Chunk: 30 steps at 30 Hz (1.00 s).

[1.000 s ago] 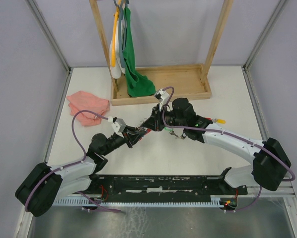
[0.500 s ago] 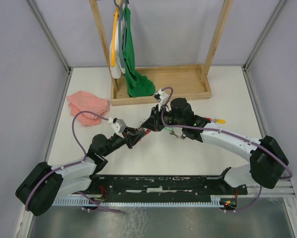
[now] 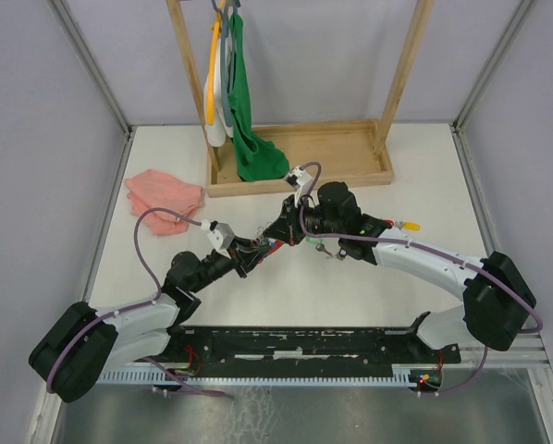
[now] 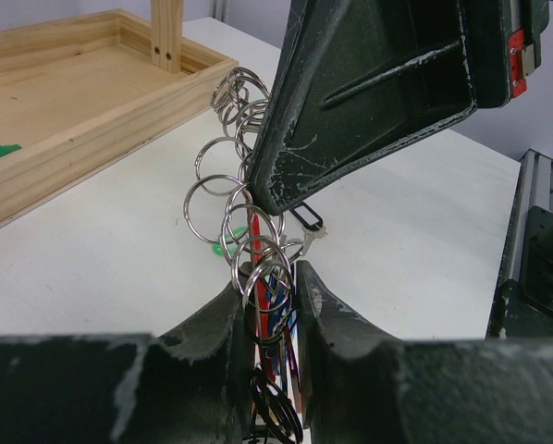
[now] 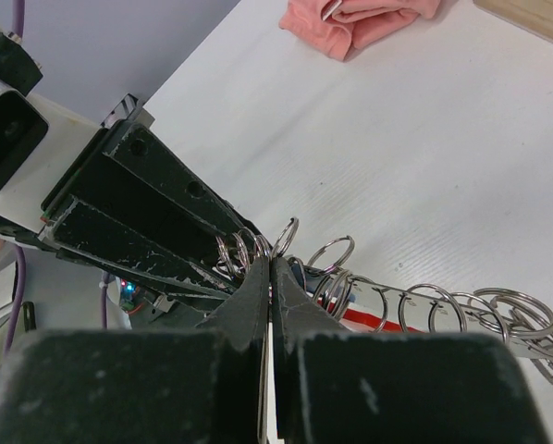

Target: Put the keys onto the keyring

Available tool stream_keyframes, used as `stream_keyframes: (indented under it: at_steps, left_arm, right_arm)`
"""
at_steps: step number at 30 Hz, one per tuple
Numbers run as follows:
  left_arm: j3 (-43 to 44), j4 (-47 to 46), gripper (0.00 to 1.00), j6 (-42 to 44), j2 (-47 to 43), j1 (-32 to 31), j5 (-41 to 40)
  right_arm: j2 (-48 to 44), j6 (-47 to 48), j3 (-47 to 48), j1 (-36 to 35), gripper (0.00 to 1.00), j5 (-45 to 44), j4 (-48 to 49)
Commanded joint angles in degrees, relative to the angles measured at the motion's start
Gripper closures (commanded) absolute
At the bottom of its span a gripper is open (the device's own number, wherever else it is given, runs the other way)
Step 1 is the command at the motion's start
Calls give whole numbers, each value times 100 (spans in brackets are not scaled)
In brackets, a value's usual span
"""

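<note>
silver split rings crowd the keyring (image 4: 255, 242), clamped between the left gripper (image 4: 269, 289) fingers above the table (image 3: 369, 287). the right gripper (image 5: 269, 270) is pinched closed against the ring, seemingly on one small loop.

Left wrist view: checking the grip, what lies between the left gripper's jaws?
The red part of the keyring and small silver rings, shown in the left wrist view.
</note>
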State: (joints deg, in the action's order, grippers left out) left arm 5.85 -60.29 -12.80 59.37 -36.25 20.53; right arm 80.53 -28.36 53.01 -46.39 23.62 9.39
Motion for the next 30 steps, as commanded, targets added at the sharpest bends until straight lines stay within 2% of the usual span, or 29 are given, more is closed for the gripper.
stream_keyframes:
  at_steps: [1,5,10,16,20,24,30]
  left_arm:
    - [60,-842,82,-21,-38,-112,195]
    - [57,-518,56,57,-213,-112,164]
    - [-10,8,41,238,-511,-106,-20]
    - [-101,523,37,190,-777,-110,-275]
    - [-174,941,36,123,-1255,-110,-576]
    - [-153,1244,38,154,-1563,-105,-789]
    - [-126,1008,42,-124,-912,-102,-918]
  right_arm:
    - [-167,436,142,-20,99,128,150]
    - [-218,1084,313,-24,99,37,-363]
    - [-163,2148,682,-19,99,-199,-1260]
    - [106,3138,1020,-19,99,-150,-1992]
    - [342,3992,1072,-21,99,-108,-2386]
    - [520,4416,990,-36,99,-23,-2573]
    - [862,4805,928,-225,99,-299,-2902]
